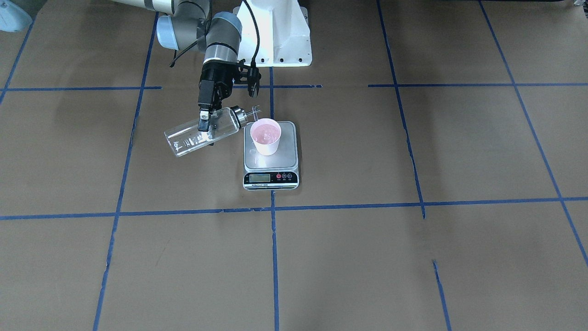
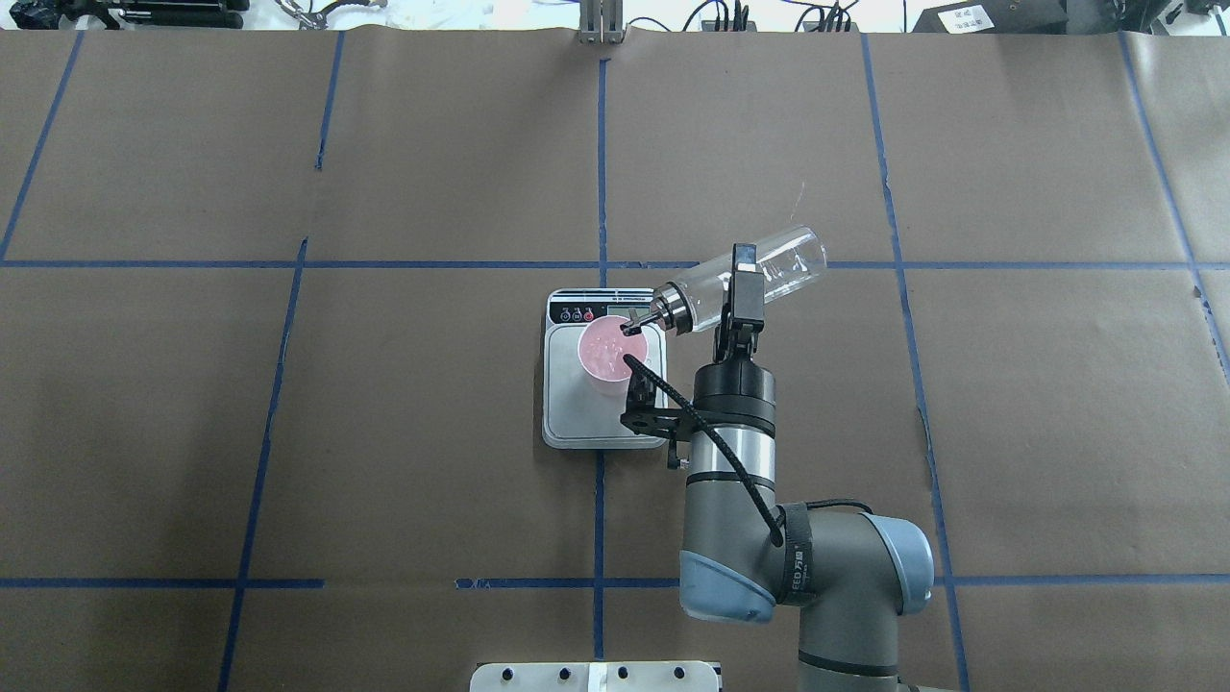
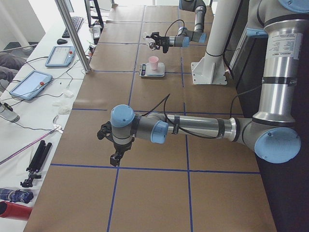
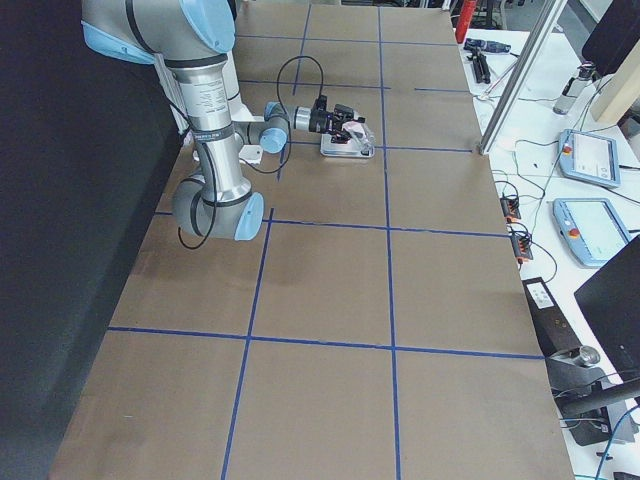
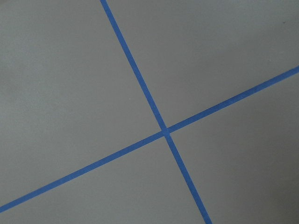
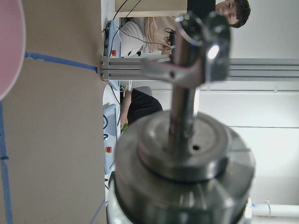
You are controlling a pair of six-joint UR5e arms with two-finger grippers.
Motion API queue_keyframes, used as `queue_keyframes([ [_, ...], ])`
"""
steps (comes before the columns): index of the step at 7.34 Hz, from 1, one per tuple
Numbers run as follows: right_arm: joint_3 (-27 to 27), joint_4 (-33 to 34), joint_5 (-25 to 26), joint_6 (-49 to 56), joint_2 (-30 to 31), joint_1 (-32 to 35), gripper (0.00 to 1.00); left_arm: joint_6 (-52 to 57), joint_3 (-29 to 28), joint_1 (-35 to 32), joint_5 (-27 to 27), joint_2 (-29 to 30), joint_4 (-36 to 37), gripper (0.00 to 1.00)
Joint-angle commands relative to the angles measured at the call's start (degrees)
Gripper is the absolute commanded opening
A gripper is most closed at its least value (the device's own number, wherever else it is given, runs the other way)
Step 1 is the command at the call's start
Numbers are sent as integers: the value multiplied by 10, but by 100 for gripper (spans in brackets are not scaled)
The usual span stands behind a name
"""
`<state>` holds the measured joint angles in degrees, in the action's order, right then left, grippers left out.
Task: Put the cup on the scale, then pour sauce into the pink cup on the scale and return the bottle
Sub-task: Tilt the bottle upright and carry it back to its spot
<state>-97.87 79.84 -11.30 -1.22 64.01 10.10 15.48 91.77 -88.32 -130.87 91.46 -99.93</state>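
Note:
The pink cup (image 1: 266, 135) stands upright on the silver scale (image 1: 271, 162) at the table's middle; both also show in the overhead view, the cup (image 2: 605, 354) on the scale (image 2: 586, 423). My right gripper (image 1: 204, 123) is shut on the clear glass bottle (image 1: 195, 135) at mid-body. The bottle (image 2: 769, 269) is held in the air, tilted, with its metal spout (image 2: 632, 327) over the cup's rim. The right wrist view shows the bottle's collar (image 6: 184, 158) and spout close up, with the cup's edge (image 6: 8, 42) at left. My left gripper (image 3: 115, 157) hangs over bare table, far from the scale; I cannot tell whether it is open.
Brown paper with blue tape lines (image 1: 273, 209) covers the table. The robot's white base (image 1: 275, 32) stands behind the scale. Tablets and cables (image 3: 34, 82) lie on a side bench. The left wrist view shows only paper and a tape cross (image 5: 164, 130).

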Motion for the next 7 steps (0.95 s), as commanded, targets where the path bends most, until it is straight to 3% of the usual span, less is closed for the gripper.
queue_keyframes([
  [1, -2, -59, -48, -81, 1, 3, 0, 0, -1, 0, 0, 0, 0, 100],
  [2, -3, -60, -64, -170, 2, 4, 0, -1, -1, 1, -1, 0, 0, 100],
  [5, -56, -60, -133, -301, 37, 25, 0, -1, 0, 1, 1, 1, 0, 100],
  [7, -137, -60, -193, -371, 114, 40, 0, -1, 1, 1, 0, 0, 0, 100],
])
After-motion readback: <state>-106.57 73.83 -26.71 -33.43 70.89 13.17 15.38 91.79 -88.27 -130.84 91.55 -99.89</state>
